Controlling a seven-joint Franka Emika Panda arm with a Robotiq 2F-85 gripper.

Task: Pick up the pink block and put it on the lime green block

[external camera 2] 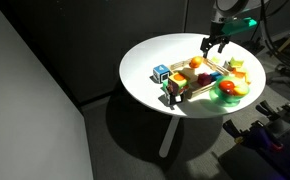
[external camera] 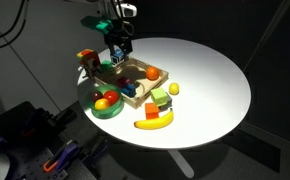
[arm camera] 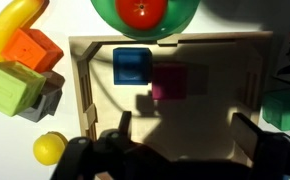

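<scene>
In the wrist view the pink block (arm camera: 168,82) lies inside the wooden tray (arm camera: 225,60), just right of a blue cube (arm camera: 132,67). My gripper (arm camera: 185,132) is open and empty, hovering above the tray with the pink block a little beyond the fingertips, roughly between them. A plain green block (arm camera: 285,106) shows partly at the right edge, outside the tray wall. In both exterior views the gripper (external camera: 116,50) (external camera 2: 213,46) hangs over the tray (external camera: 135,90) (external camera 2: 197,90) on the round white table; the pink block is small but visible there.
A green bowl (arm camera: 143,14) holding red and orange fruit stands beyond the tray. A banana (arm camera: 10,25), an orange cube (arm camera: 33,48), a yellow-green cube (arm camera: 10,88), a grey cube (arm camera: 51,96) and a yellow ball (arm camera: 49,149) lie left of the tray.
</scene>
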